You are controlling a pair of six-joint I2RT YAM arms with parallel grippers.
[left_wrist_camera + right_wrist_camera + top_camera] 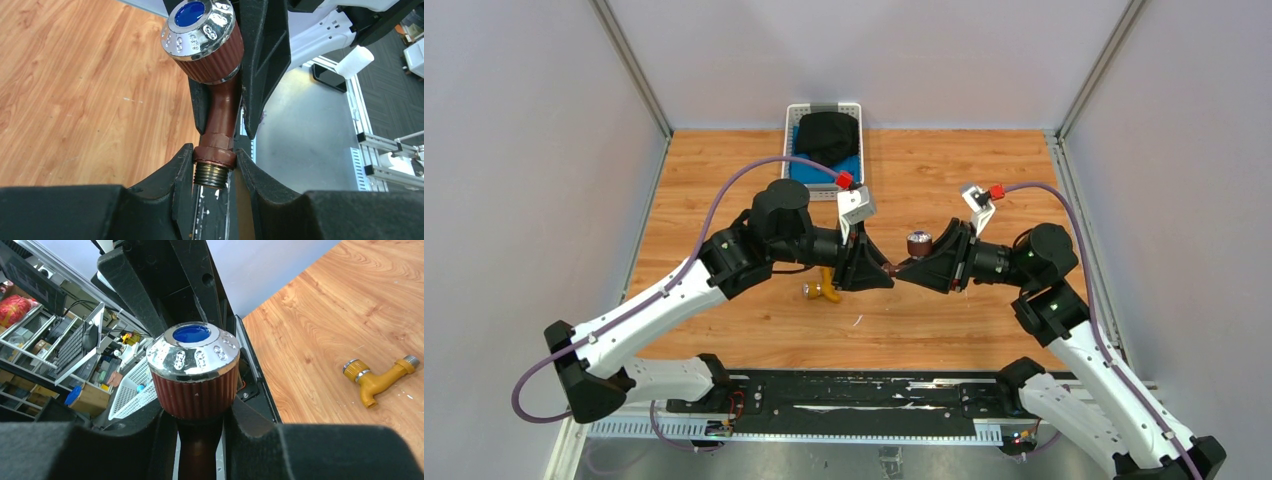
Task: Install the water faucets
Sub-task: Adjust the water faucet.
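Both arms are up off the table (984,190), fingertips nearly meeting, with 1 tap shared between them.

Left gripper (886,268): my jaws are drawn in to a narrow gap and clamped on the brown tap (919,243). In the left wrist view the left gripper (214,160) pinches the tap's (222,120) brown collar. The brass-coloured threaded end pokes back between my fingers toward the left wrist.

Right gripper (904,268): my jaws are closed in on the same tap's neck, 1 finger pressed to each side, just under the ribbed knob. In the right wrist view the right gripper (200,425) has the brown tap (192,365) sitting right above the fingertips. From the left wrist, the right gripper (225,127) shows as 2 black fingers hugging the stem past my own.

Brown tap, axis: the stem runs straight from the left jaws to the right jaws, level over the wood, threads toward the left and knob end toward the right. The knob stands off the stem at an angle. Its silvery rim and blue cap face both wrist cameras.

The yellow tap (827,290) lies flat on the table, below and behind the left jaws, touching neither gripper. From the right wrist, the yellow tap (380,380) sits well off to the side of the right jaws. Its long axis runs across the boards, with silvery metal at both ends and a short spout branching off sideways.

A white basket (824,108) sits far beyond both jaws at the table's back edge.
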